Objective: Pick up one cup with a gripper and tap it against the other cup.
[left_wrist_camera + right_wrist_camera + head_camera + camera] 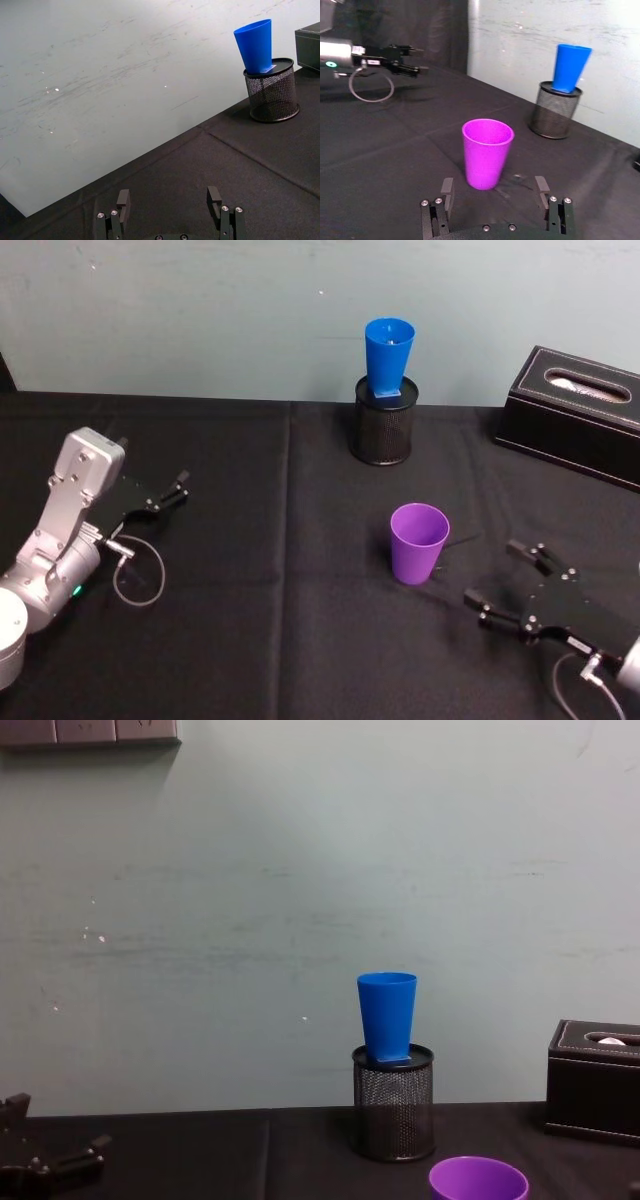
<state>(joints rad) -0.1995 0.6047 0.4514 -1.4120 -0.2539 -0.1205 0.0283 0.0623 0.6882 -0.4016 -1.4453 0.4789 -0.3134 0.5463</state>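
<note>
Purple cup (418, 542) stands upright on the black table (260, 640), long axis vertical, mouth up. Right gripper (493, 572) is just beside it on the near right, fingers spread wide, not touching. Blue cup (389, 358) stands rim-up on the mesh pen holder (382, 430) by the wall. Left gripper (178, 490) is far left, fingers apart.

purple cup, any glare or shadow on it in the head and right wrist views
Head view: the purple cup is evenly lit with no glare spot, its inside a shade darker. Right wrist view: no hard highlight either, and any cast shadow is lost on the black cloth.
</note>
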